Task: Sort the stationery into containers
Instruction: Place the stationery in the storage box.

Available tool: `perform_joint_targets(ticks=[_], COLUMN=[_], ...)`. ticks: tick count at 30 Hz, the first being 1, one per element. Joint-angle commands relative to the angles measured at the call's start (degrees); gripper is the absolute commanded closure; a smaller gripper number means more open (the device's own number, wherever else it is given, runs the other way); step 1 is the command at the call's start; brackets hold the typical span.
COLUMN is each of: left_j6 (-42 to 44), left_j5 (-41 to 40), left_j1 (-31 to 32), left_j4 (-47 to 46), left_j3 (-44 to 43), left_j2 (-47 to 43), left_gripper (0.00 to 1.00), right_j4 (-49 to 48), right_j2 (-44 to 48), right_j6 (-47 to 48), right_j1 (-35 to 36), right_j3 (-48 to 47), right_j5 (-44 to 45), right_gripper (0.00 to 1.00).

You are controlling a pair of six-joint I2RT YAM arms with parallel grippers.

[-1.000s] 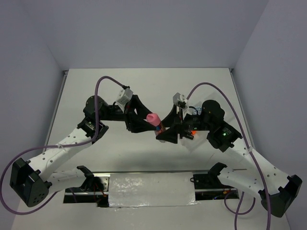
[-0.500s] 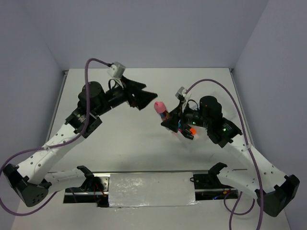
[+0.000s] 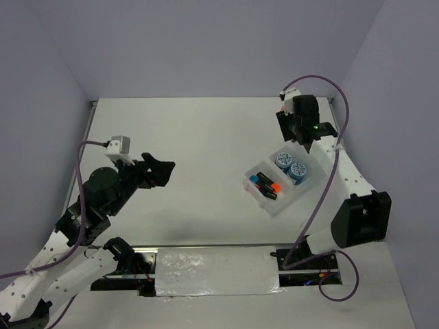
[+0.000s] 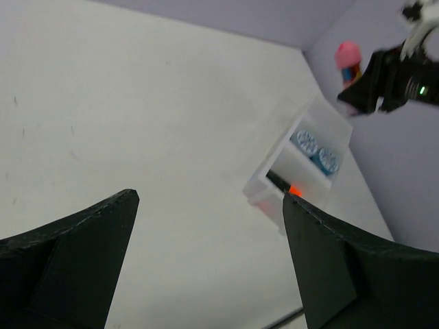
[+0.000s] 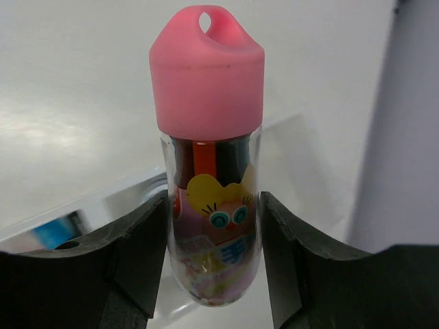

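**Arms parted, tube carried to the far right corner**

A second ago both grippers met over the middle of the tabletop (image 3: 206, 137) with the pink-capped tube between them. Half a second ago the left arm had let go and moved away. Now the two arms are well apart. The left gripper (image 3: 161, 171) has drawn back toward the near left, its fingers spread wide with only air between them (image 4: 209, 197). The right arm has swung out to the far right corner.

The right gripper (image 5: 209, 233) pinches the pink-capped tube (image 5: 209, 171) by its clear lower body, one finger on each side, and the cap points away from the wrist. From the left wrist, the tube (image 4: 348, 58) shows held in the air against the right wall, beyond the tray's far end and touching nothing but the right gripper (image 4: 377, 82).

The tray (image 3: 248, 184), hidden under the right arm half a second ago, now lies uncovered on the right side of the tabletop. The three markers (image 3: 266, 186) lie side by side in its near-left compartment. The two blue-white discs (image 3: 283, 160) sit together in a compartment further back.

In the top view the right arm's wrist covers all of the tube but a bit of the pink cap. A purple cable (image 3: 322, 192) from that arm loops down past the tray's right side.
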State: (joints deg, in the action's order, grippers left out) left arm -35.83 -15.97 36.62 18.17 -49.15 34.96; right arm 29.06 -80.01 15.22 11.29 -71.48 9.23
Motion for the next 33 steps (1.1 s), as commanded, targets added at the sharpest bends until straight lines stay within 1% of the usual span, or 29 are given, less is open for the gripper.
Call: perform_joint_targets(ticks=[1,3,6,10,11,12,13,17,19,21,22,24,26,28,30,31,33], left_j6=[0.0,1.7,4.9,9.5,9.9,10.0,9.6,9.8,9.8,9.7,9.7,9.9,9.7,9.7,9.7,9.9,9.8], left_j5=[3.7,2.4,-0.1,-5.8,-6.8,-7.8,-9.1,-8.3,-8.5,-8.6,-8.6,-8.2,-8.5,-8.5,-8.5,-8.6,-8.6], left_j1=[0.2,0.2,0.2,0.2,0.2,0.2,0.2,0.1,0.2,0.2,0.1,0.1,0.1,0.1,0.2,0.2,0.2], left_j4=[6.1,9.9,15.3,21.7,22.1,22.2,22.0,20.0,20.2,20.3,20.1,20.0,20.0,20.1,20.1,20.0,19.9], left_j3=[1.9,2.3,0.4,-4.3,-4.4,-4.3,-3.6,-1.7,-1.8,-1.7,-1.5,-1.3,-1.3,-1.4,-1.4,-1.3,-1.4], left_j2=[-2.4,-4.4,-6.0,-5.9,-6.0,-6.3,-6.7,-8.1,-7.9,-8.1,-8.2,-8.6,-8.4,-8.2,-7.8,-7.5,-7.3], left_gripper=[0.01,0.01,0.01,0.01,0.01,0.01,0.01,0.01,0.01,0.01,0.01,0.01,0.01,0.01,0.01,0.01,0.01], right_j4=[0.2,-2.0,-7.0,-8.7,-9.5,-11.1,-10.3,-7.7,-9.2,-9.9,-10.1,-10.2,-9.6,-9.1,-8.8,-8.8,-8.5], right_j2=[-3.7,-5.5,-5.9,-8.7,-8.9,-9.3,-10.6,-13.3,-13.2,-13.1,-13.1,-12.5,-12.5,-12.8,-12.7,-12.5,-11.9], right_j6=[8.2,8.9,8.2,8.3,7.9,6.8,6.1,4.8,4.6,3.9,3.6,3.0,2.6,2.4,2.3,2.1,2.0], right_j1=[-3.8,-6.3,-10.4,-10.8,-10.8,-13.0,-14.4,-14.8,-14.9,-15.2,-15.3,-15.3,-15.3,-15.3,-15.3,-15.3,-15.3], right_j3=[-6.1,-4.8,-0.6,2.6,3.4,5.2,5.4,3.9,4.4,4.6,4.5,4.5,4.3,4.0,4.1,4.0,3.8], right_j5=[8.1,9.7,6.5,7.4,7.3,6.9,5.5,4.7,5.8,7.8,8.2,7.2,6.6,6.8,6.5,6.3,6.7], right_gripper=[1.00,1.00,1.00,1.00,1.00,1.00,1.00,0.99,0.98,0.95,0.89,0.82,0.72,0.67,0.66,0.55,0.54])
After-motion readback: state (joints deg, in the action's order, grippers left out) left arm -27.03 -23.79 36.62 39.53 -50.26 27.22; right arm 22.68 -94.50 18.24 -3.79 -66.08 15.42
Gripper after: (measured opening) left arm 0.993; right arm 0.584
